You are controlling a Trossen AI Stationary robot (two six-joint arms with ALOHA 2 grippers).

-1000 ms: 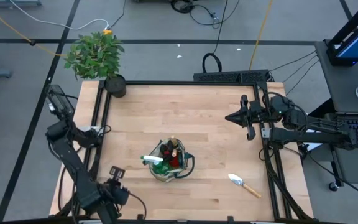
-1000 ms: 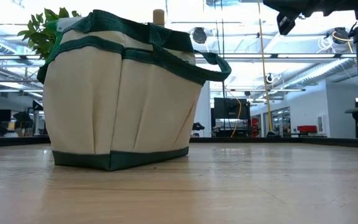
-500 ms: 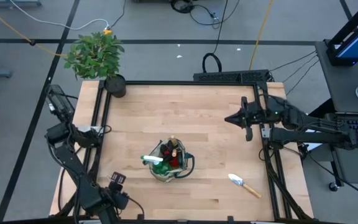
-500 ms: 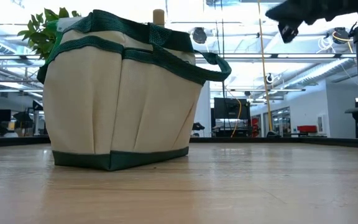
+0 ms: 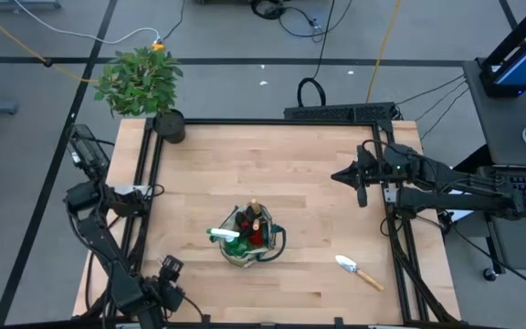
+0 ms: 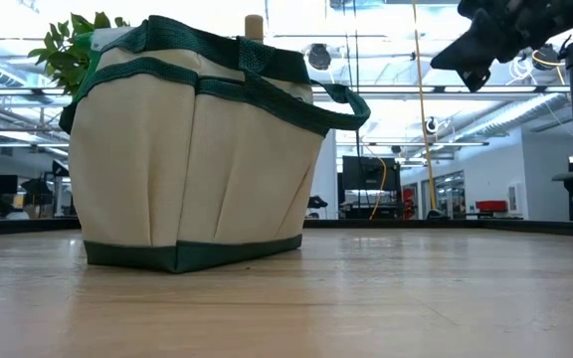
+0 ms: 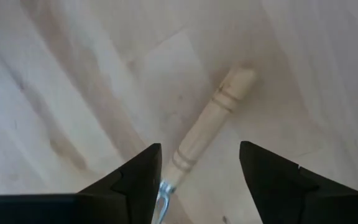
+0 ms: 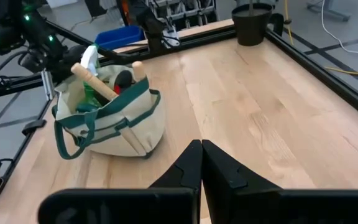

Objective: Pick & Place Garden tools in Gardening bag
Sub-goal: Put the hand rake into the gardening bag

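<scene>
Two grippers are shown over the wooden table (image 5: 318, 164). The left gripper (image 7: 200, 150) is held at the near left corner, its fingers (image 7: 143, 174) spread to either side of a wooden tool handle (image 7: 211, 122) that lies flat on the boards; contact with it cannot be made out. The right gripper (image 8: 201, 163), pressed together and empty, is raised near the right edge.

The gardening bag (image 5: 247, 237) is placed upright near mid-table, with a green spray bottle (image 8: 90, 60) and wooden handles (image 8: 93, 80) projecting from it. A trowel (image 5: 359, 271) is laid flat to the bag's right, its long axis diagonal: blade toward the bag, handle toward the near right corner. A potted plant (image 5: 142, 84) is set at the far left corner, well apart.
</scene>
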